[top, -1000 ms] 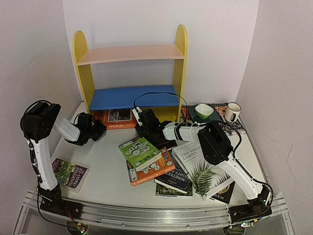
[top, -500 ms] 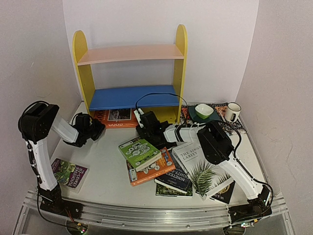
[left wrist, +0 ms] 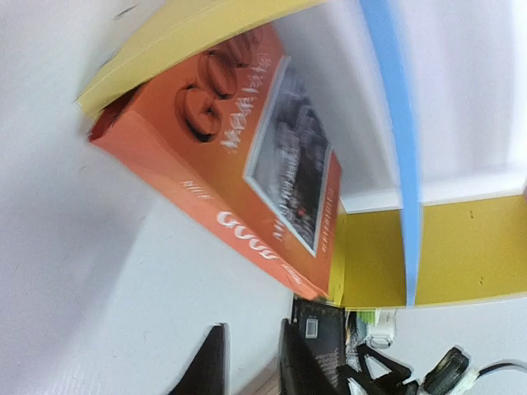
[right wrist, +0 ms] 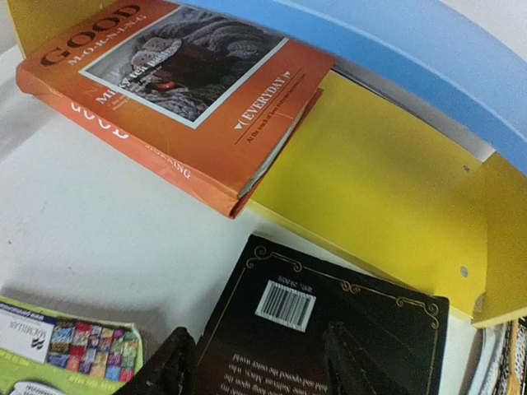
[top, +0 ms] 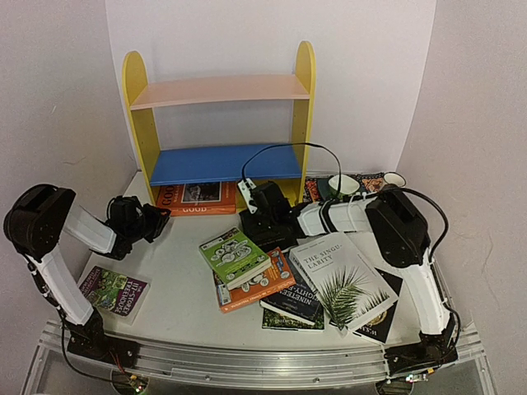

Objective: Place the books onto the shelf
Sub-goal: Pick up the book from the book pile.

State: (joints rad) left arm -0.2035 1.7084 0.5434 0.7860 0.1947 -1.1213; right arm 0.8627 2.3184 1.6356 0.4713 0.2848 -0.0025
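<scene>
The shelf (top: 221,89) stands at the back, with yellow sides, a pink top board and a blue middle board. An orange book (top: 198,198) lies flat on its yellow base, also clear in the right wrist view (right wrist: 177,78). My left gripper (top: 155,220) hovers low to the left of that book, its fingers (left wrist: 212,362) a little apart with only table between them. My right gripper (top: 265,220) is over a black book (right wrist: 321,321) with a barcode, jaws apart above its cover. A green book (top: 236,255), a white palm-leaf book (top: 342,276) and a purple floral book (top: 112,290) lie on the table.
A second orange book (top: 257,290) and dark books (top: 293,305) lie under the front pile. A green bowl (top: 341,185), a white mug (top: 394,179) and a patterned cloth (top: 368,178) sit at the back right, beside the shelf's right panel.
My left gripper drew back to the left and its fingers parted slightly. My right arm's elbow swung right, uncovering the palm-leaf book, and its jaws widened.
</scene>
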